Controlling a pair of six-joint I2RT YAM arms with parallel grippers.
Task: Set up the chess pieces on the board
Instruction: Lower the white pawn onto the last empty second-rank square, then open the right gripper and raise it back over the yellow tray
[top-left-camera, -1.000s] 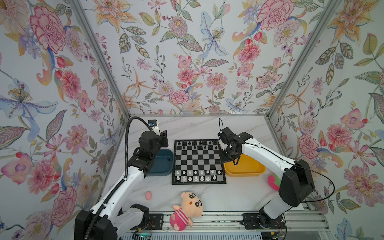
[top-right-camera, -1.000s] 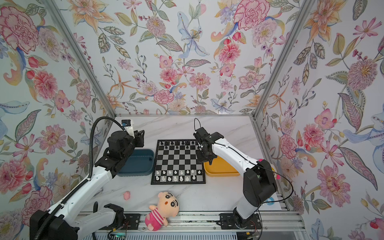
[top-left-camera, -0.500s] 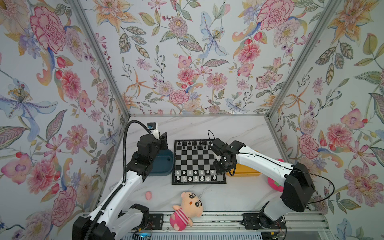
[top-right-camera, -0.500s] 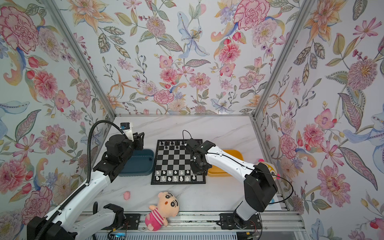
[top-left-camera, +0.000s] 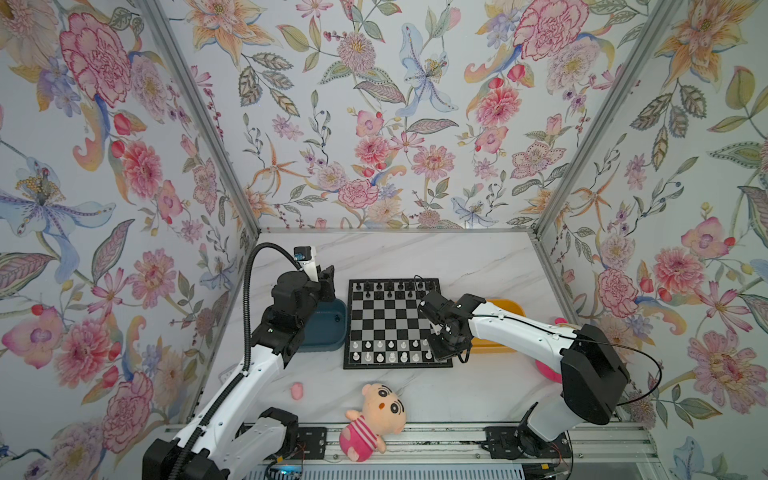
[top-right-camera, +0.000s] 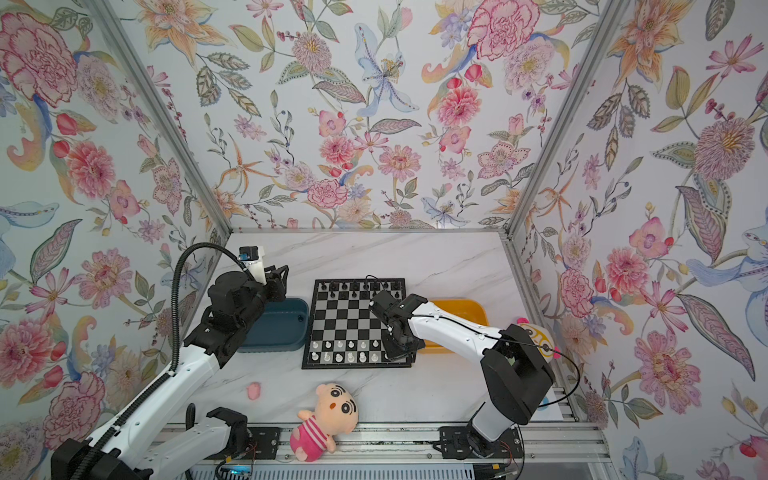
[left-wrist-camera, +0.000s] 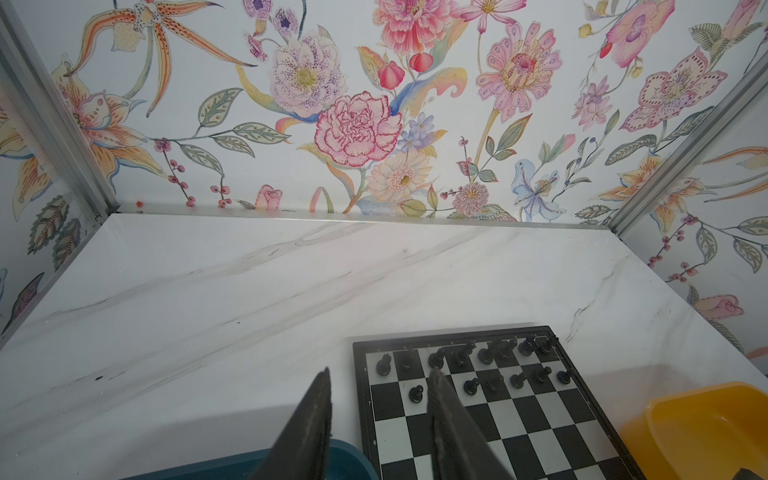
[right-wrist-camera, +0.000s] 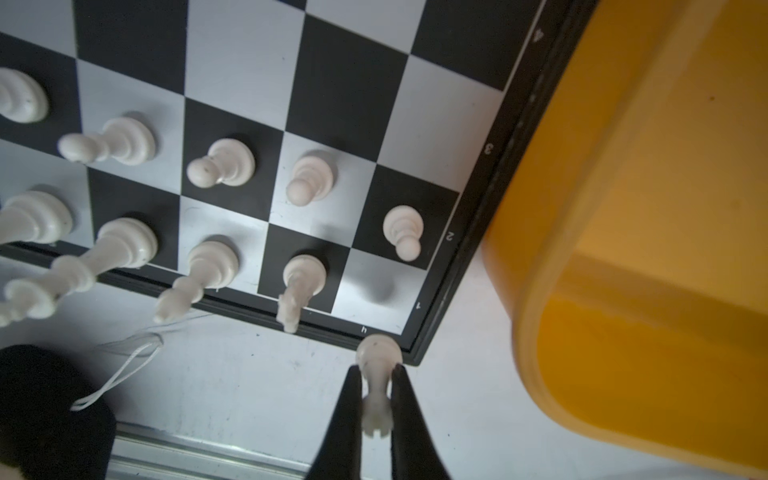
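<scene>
The right end effector (right-wrist-camera: 376, 367) is clamped on a white rook (right-wrist-camera: 376, 388), pinching it around the waist with its base pointing at the board (top-left-camera: 390, 320). The rook hangs just above the board's corner square nearest the right arm's base, beside the yellow tray (right-wrist-camera: 623, 249), and does not touch the board. That corner square (right-wrist-camera: 374, 291) is bare, while the white pieces (top-left-camera: 390, 351) fill the rest of the two rows along this edge, a knight (right-wrist-camera: 301, 282) standing next door. The black pieces (top-left-camera: 388, 289) stand along the far edge.

The step in hand looks like placing the last white piece. The next move calls for a short move straight down onto the bare square. The rook must go down upright and centred, without brushing the knight or the pawn (right-wrist-camera: 403, 230) ahead, and the jaws should let go only once its base sits flat.

The left end effector (left-wrist-camera: 380, 372) hovers over the blue tray (top-left-camera: 328, 328) at the board's left edge, its jaws apart with nothing between them.
</scene>
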